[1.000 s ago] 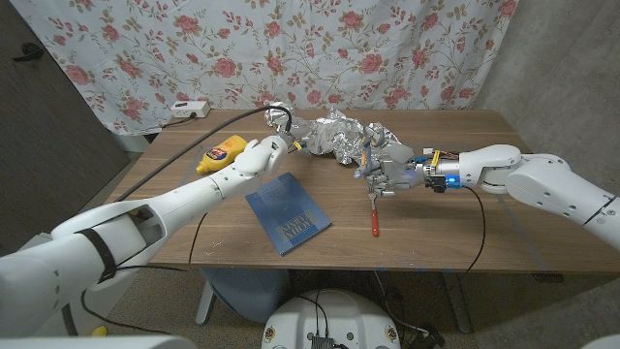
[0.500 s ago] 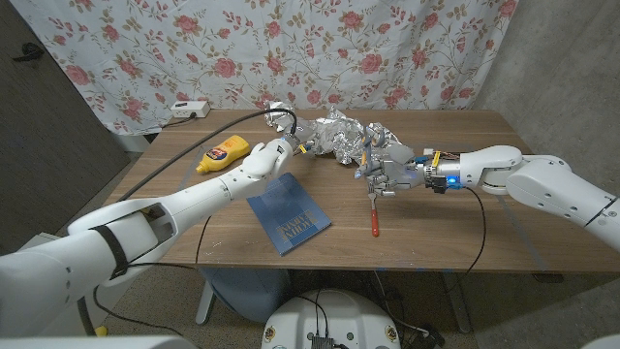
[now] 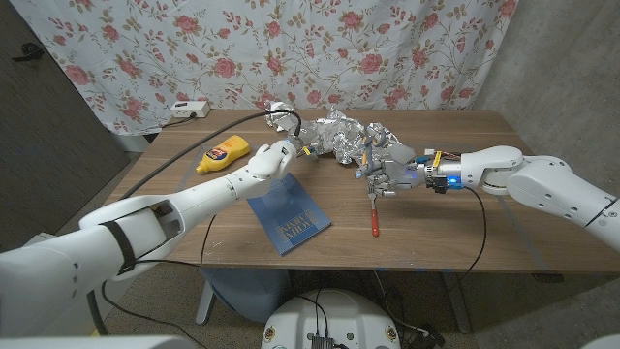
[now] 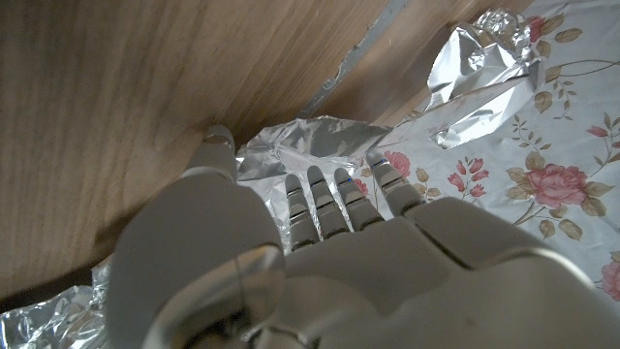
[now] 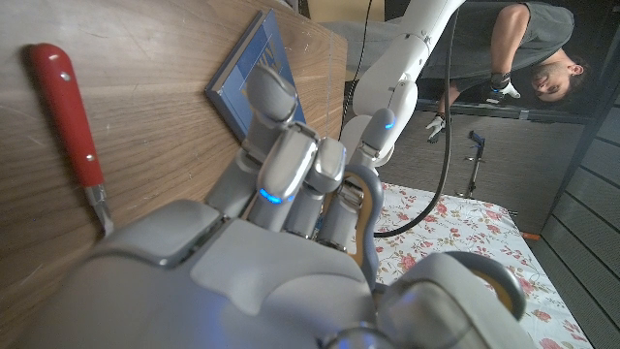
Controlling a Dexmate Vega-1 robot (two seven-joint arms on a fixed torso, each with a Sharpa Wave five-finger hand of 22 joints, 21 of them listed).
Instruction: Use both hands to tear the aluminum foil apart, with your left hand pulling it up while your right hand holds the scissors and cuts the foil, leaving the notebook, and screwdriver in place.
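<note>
Left robot hand (image 3: pixel 276 153) w/ fingers spread, touching foil (image 3: pixel 339 136) end. Right robot hand (image 3: pixel 387 173) clamped on scissors (image 5: pixel 363 208), blades hidden; grip on foil unclear.

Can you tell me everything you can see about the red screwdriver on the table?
The screwdriver has a red handle and a thin metal shaft. It lies flat on the wooden table, handle toward the robot, shaft pointing up toward the right hand. The blue notebook lies to its left, apart from it. Whether the hand touches its tip cannot be told.
</note>
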